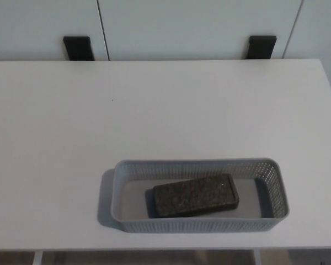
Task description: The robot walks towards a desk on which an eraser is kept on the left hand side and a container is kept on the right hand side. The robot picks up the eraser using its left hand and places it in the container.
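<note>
A dark, speckled rectangular eraser (195, 195) lies flat inside the grey mesh container (273, 190), slightly angled, near the container's middle. The container sits on the white desk (154, 110) close to its front edge, right of centre. Neither of my hands shows in the head view.
Two black brackets (78, 47) (262, 46) stand at the desk's far edge against white cabinet panels. The desk's right edge runs down at the picture's right side, and its front edge runs just below the container.
</note>
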Controlling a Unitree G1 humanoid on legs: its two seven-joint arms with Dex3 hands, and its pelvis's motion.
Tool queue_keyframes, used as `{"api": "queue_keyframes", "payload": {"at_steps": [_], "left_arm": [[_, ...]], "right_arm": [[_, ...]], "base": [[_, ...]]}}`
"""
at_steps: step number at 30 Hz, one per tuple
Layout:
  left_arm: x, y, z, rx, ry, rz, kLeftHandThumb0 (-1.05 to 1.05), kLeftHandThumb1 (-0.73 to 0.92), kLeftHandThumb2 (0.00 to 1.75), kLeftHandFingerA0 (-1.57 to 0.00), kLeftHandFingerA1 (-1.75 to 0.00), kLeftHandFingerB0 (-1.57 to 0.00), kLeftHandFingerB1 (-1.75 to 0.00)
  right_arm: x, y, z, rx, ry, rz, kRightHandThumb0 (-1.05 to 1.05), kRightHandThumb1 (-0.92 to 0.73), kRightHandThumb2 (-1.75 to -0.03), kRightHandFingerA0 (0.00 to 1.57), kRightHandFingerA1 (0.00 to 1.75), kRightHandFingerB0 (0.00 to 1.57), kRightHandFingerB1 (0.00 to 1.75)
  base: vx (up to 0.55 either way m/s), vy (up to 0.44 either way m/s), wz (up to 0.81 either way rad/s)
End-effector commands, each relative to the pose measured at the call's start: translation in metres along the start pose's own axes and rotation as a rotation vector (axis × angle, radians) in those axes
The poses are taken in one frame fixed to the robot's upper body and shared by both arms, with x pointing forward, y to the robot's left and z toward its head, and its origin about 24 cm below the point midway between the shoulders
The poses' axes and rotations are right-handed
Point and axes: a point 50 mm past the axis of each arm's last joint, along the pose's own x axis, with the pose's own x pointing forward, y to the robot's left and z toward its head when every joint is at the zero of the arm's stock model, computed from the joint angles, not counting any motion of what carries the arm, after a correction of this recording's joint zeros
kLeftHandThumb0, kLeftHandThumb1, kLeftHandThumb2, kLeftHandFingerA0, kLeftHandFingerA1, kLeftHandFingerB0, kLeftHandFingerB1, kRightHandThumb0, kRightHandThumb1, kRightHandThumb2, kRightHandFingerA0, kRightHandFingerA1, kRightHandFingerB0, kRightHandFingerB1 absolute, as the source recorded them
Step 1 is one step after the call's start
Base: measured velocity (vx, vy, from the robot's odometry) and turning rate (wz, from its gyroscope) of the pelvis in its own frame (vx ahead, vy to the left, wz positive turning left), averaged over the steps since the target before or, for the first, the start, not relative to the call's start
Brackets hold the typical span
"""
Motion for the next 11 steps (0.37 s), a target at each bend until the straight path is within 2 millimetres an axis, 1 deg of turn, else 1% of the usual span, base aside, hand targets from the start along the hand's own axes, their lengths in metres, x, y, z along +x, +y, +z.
{"api": "queue_keyframes", "payload": {"at_steps": [1, 2, 3, 4, 5, 6, 7, 8, 9, 10, 11], "left_arm": [[0.028, -0.011, -0.025, 0.254, 0.2, -0.128, -0.84, 0.9, 0.69, -0.59, -0.39, -0.57, -0.38], [0.034, -0.011, -0.028, 0.276, 0.217, -0.11, -0.89, 0.81, 1.15, -0.44, -0.49, -0.4, -0.45], [0.045, -0.01, -0.035, 0.317, 0.259, -0.069, -0.79, 0.9, 0.69, -0.37, -0.32, -0.42, -0.33], [0.054, -0.009, -0.039, 0.386, 0.284, -0.028, -0.78, 0.79, 1.12, -0.22, -0.43, -0.26, -0.44], [0.062, -0.008, -0.042, 0.399, 0.296, 0.009, -0.83, 0.82, 1.1, -0.29, -0.45, -0.28, -0.43], [0.069, -0.008, -0.044, 0.394, 0.312, 0.052, -0.79, 0.78, 1.1, -0.37, -0.5, -0.27, -0.44], [0.078, -0.007, -0.048, 0.39, 0.338, 0.107, -0.74, 0.75, 1.1, -0.39, -0.54, -0.2, -0.43], [0.083, -0.008, -0.051, 0.369, 0.348, 0.124, -0.85, 0.8, 0.79, -0.38, -0.39, -0.29, -0.35], [0.085, -0.008, -0.052, 0.357, 0.351, 0.135, -0.85, 0.8, 0.79, -0.38, -0.39, -0.29, -0.35], [0.088, -0.008, -0.054, 0.36, 0.373, 0.157, -0.8, 0.91, 0.68, -0.36, -0.36, -0.31, -0.3], [0.09, -0.009, -0.057, 0.359, 0.377, 0.184, -0.82, 0.91, 0.68, -0.31, -0.37, -0.29, -0.3]], "right_arm": [[-0.005, 0.005, -0.014, 0.004, 0.051, 0.015, -0.42, -0.59, -0.57, 0.67, 0.52, 0.55, 0.45], [-0.005, 0.007, -0.015, 0.005, 0.054, 0.019, -0.42, -0.59, -0.57, 0.67, 0.52, 0.55, 0.45], [-0.006, 0.01, -0.017, 0.011, 0.059, 0.024, -0.41, -0.59, -0.57, 0.67, 0.52, 0.54, 0.45], [-0.007, 0.011, -0.017, 0.02, 0.055, 0.023, -0.41, -0.58, -0.57, 0.67, 0.53, 0.54, 0.45], [-0.007, 0.012, -0.017, 0.024, 0.05, 0.02, -0.41, -0.59, -0.57, 0.66, 0.53, 0.53, 0.45], [-0.008, 0.012, -0.017, 0.021, 0.048, 0.014, -0.41, -0.59, -0.57, 0.67, 0.53, 0.51, 0.44], [-0.009, 0.013, -0.019, 0.018, 0.048, 0.006, -0.42, -0.59, -0.57, 0.67, 0.54, 0.49, 0.44], [-0.01, 0.015, -0.02, 0.021, 0.047, 0.003, -0.42, -0.59, -0.57, 0.66, 0.54, 0.48, 0.44], [-0.01, 0.015, -0.02, 0.025, 0.047, 0.001, -0.42, -0.59, -0.57, 0.66, 0.54, 0.48, 0.44], [-0.01, 0.016, -0.021, 0.024, 0.05, -0.001, -0.43, -0.6, -0.57, 0.66, 0.54, 0.47, 0.44], [-0.011, 0.017, -0.022, 0.024, 0.046, -0.003, -0.44, -0.59, -0.57, 0.64, 0.54, 0.46, 0.44]], "base": [[0.0, 0.0, 0.0], [0.0, 0.0, 0.0], [0.0, 0.0, 0.0], [0.0, 0.0, 0.0], [0.0, 0.0, 0.0], [0.0, 0.0, 0.0], [0.0, 0.0, 0.0], [0.0, 0.0, 0.0], [0.0, 0.0, 0.0], [0.0, 0.0, 0.0], [0.0, 0.0, 0.0]]}}
